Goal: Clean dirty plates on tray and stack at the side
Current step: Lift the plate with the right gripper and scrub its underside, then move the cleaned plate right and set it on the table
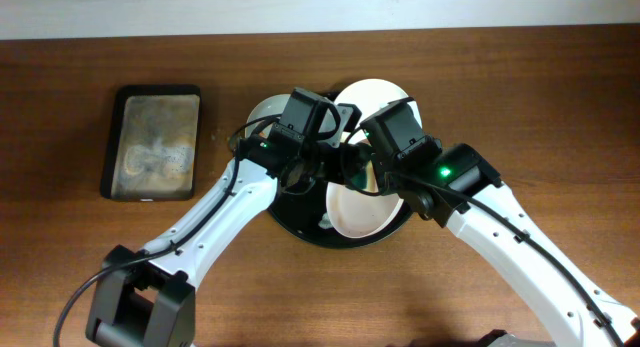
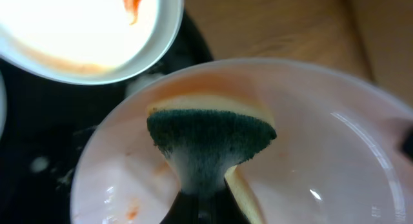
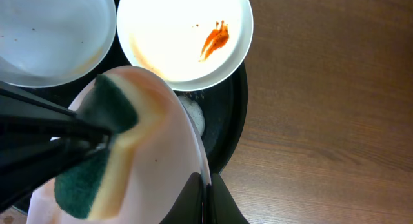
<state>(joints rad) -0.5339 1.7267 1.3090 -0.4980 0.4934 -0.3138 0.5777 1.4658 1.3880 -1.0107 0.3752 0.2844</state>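
Note:
My right gripper [image 3: 205, 201] is shut on the rim of a pale pink plate [image 3: 158, 159], holding it tilted above the round black tray [image 1: 300, 227]. My left gripper [image 2: 205, 208] is shut on a yellow sponge with a green scrub side [image 2: 210, 137], pressed against the pink plate's [image 2: 310, 153] face; the sponge also shows in the right wrist view [image 3: 106, 146]. A white plate with a red sauce smear [image 3: 187, 33] and another white plate [image 3: 51, 33] lie on the tray. In the overhead view both grippers meet over the tray at the pink plate [image 1: 360, 212].
A rectangular black tray with murky water [image 1: 155, 142] sits on the wooden table at the left. Bare wood lies to the right of the round tray [image 3: 322, 108].

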